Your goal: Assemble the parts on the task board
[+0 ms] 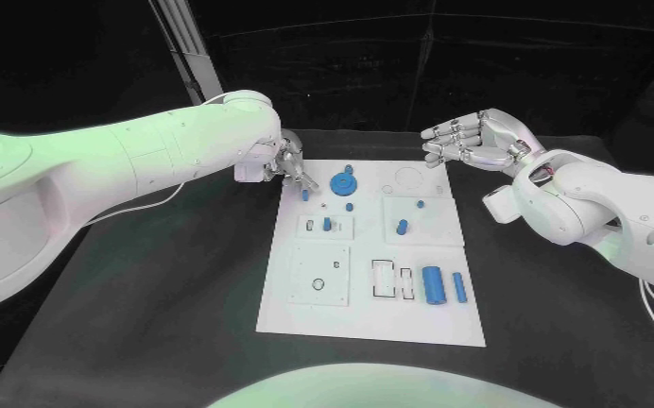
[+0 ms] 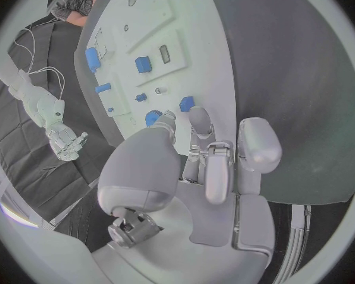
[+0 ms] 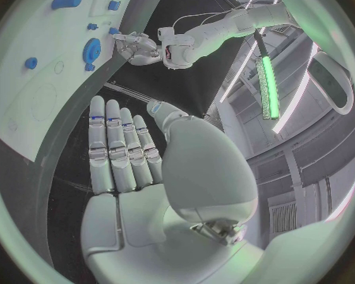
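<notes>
The white task board [image 1: 368, 318] lies in the middle of the black table. A round blue gear [image 1: 344, 182] and several small blue parts sit on its far half. Two blue cylinders [image 1: 434, 285] lie near its right edge. My left hand [image 1: 286, 166] hangs over the board's far left corner, fingers pointing down beside a small blue peg [image 1: 305, 194]. In the left wrist view the left hand's fingertips [image 2: 198, 117] stand just short of that peg [image 2: 186, 103] with nothing held. My right hand [image 1: 471, 141] hovers above the far right corner, holding nothing, and its fingers [image 3: 118, 145] are stretched out.
A grey pole [image 1: 184, 30] rises behind the table at the far left. Bare black table [image 1: 178, 276] lies on both sides of the board. The board [image 2: 209, 76] carries rectangular recesses [image 1: 386, 278] and a ring outline [image 1: 407, 178].
</notes>
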{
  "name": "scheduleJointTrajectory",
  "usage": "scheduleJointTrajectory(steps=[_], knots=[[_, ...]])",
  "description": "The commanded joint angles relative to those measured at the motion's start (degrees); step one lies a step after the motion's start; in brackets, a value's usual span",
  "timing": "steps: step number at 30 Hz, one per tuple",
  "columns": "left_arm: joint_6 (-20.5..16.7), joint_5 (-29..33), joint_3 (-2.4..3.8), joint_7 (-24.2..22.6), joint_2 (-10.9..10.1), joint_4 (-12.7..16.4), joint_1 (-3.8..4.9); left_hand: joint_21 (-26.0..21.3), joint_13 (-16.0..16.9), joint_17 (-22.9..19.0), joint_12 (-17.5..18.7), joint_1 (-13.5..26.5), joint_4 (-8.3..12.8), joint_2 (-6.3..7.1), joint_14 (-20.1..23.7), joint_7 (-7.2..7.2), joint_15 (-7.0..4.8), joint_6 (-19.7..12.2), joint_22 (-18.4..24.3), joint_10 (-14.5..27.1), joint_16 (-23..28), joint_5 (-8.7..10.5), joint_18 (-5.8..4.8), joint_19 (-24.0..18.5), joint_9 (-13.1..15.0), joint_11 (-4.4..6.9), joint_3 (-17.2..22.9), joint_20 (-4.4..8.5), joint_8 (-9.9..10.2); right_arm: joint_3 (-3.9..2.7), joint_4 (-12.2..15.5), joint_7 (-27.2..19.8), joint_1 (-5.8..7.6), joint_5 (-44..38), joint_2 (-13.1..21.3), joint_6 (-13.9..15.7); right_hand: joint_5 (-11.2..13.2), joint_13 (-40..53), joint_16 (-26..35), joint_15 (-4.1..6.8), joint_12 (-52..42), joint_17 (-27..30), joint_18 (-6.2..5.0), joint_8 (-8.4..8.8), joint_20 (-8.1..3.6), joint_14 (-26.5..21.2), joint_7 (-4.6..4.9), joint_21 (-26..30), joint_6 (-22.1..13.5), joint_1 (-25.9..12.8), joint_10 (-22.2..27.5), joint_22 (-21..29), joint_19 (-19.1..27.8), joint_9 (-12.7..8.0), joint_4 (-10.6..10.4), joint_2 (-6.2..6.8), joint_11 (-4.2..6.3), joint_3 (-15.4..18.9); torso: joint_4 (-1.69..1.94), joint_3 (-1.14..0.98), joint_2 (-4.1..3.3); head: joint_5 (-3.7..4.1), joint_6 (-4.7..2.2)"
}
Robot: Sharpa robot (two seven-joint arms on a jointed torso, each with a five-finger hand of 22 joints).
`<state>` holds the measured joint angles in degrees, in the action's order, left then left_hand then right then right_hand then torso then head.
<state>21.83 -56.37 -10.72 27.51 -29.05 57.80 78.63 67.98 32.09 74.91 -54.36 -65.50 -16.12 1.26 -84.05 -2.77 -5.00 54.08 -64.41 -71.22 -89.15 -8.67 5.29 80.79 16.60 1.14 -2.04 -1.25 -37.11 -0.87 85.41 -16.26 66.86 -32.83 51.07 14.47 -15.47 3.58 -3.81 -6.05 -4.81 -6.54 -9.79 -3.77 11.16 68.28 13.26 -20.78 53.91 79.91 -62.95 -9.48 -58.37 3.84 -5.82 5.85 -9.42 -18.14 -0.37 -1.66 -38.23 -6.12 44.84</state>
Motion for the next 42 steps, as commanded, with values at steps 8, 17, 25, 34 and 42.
scheduleJointTrajectory(steps=[8, 17, 25, 34, 42], knots=[[1.9, 0.3, 0.02, -0.1, 0.2, -0.1, -0.12, -0.2, -0.3, 12.9, -0.3, -0.8, 0.4, -0.60, -5.5, 0.06, 0.17, 0.3, 0.3, 0.2, 0.0, -0.30, 0.66, 0.0, 0.1, 0.29, 0.0, -0.23, -0.2, -0.05, 0.0, -0.4, 0.11, 0.0, -0.1, -0.6, -0.4, 0.0, 0.2, -0.09, 0.2, 0.1, -0.48, 0.18, 0.31, -0.4, 0.08, 0.4, -0.4, -0.5, 0.5, 0.1, 0.1, -0.1, 0.4, -0.25, -0.03, -0.1, -0.02, 0.00, -0.05, -0.06, 0.25], [2.2, 0.9, 0.02, 0.0, 0.3, -0.2, -0.17, 0.0, -0.1, 13.1, -0.4, -1.3, 0.6, -0.84, -5.5, 0.08, 0.18, 0.4, 0.0, 0.1, 0.0, -0.37, 0.60, 0.1, 0.2, 0.30, 0.0, -0.24, -0.3, -0.05, -0.1, -0.4, 0.11, 0.0, -0.2, -0.7, -0.4, 0.0, 0.2, -0.09, 0.2, 0.2, -0.49, 0.18, 0.31, -0.4, 0.09, 0.4, -0.5, -0.4, 0.6, 0.1, 0.1, -0.1, 0.5, -0.30, -0.03, -0.2, 0.04, -0.01, -0.03, -0.16, 0.29], [2.8, 1.2, 0.02, -0.2, 0.4, -0.3, -0.22, -0.1, -0.1, 13.3, -0.5, -2.0, 0.8, -1.27, -5.5, 0.10, 0.18, 0.4, 0.0, 0.1, -0.1, -0.41, 0.60, 0.1, 0.3, 0.32, 0.1, -0.23, -0.3, -0.05, -0.1, -0.4, 0.11, 0.0, -0.2, -0.8, -0.4, 0.0, 0.2, -0.09, 0.2, 0.2, -0.49, 0.18, 0.31, -0.4, 0.09, 0.4, -0.5, -0.4, 0.6, 0.1, 0.1, -0.1, 0.5, -0.30, -0.03, -0.2, -0.02, -0.01, 0.01, -0.21, 0.32], [3.1, 1.6, 0.02, -0.5, 0.6, -0.6, -0.29, -0.1, -0.3, 13.3, -0.5, -3.7, 1.6, -2.25, -5.6, 0.12, 0.17, 0.3, 0.0, 0.1, -0.1, -0.27, 0.60, 0.1, 0.4, 0.34, 0.6, -0.23, -0.3, -0.05, -0.1, -0.4, 0.11, 0.0, -0.3, -0.8, -0.4, 0.0, 0.2, -0.09, 0.2, 0.2, -0.49, 0.18, 0.31, -0.4, 0.09, 0.4, -0.5, -0.4, 0.6, 0.1, 0.1, -0.1, 0.5, -0.30, -0.03, -0.2, 0.02, 0.00, 0.01, -0.06, 0.32], [2.8, 2.9, 0.01, -0.3, 0.7, -0.5, -0.34, -0.2, -0.6, 13.4, -0.3, -9.8, 5.4, -5.05, -5.6, 0.41, -0.08, -0.5, -0.1, 0.3, -0.2, 0.49, 0.61, 0.1, 0.3, 0.64, 5.4, -0.02, 0.3, -0.06, -0.2, -0.3, 0.11, 0.0, -0.3, -0.9, -0.5, 0.0, 0.2, -0.10, 0.2, 0.2, -0.49, 0.17, 0.32, -0.5, 0.10, 0.5, -0.5, -0.4, 0.6, 0.2, 0.1, -0.1, 0.6, -0.36, -0.04, -0.2, 0.00, 0.01, -0.02, -0.20, 0.36]])
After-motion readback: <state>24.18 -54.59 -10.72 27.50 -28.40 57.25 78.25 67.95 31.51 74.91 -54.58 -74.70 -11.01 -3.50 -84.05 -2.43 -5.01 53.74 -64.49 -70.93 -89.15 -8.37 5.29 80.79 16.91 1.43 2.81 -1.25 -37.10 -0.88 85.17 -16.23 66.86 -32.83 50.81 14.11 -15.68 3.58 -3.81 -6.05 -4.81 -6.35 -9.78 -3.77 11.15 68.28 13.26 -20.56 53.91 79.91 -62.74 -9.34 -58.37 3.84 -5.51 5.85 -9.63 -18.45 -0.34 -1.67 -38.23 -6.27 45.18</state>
